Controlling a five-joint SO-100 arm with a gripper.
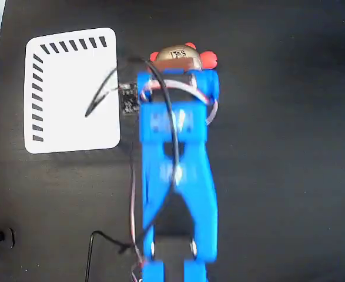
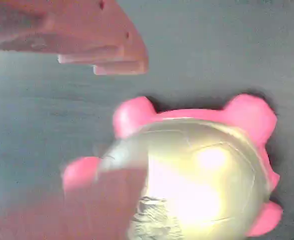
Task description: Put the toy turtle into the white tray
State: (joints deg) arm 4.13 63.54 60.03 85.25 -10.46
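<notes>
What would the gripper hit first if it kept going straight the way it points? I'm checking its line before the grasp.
Probably the toy turtle: the gripper points down at the shell, one finger above it. Depth is unclear, and the white tray lies off to the side.

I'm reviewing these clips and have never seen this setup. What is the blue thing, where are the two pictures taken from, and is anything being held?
The blue thing is a small robot arm on a black table, seen from above in the fixed view. Its two-finger gripper sits at the arm's top end in that picture, right over the toy turtle, which has a gold shell and red-pink legs. Left of the arm lies the white tray, with nothing in it.

The other picture comes from a camera on the gripper itself. It shows the turtle close up on the table, with one reddish finger above it and another blurred finger over its shell. The gripper looks open around the turtle; nothing is lifted.
</notes>
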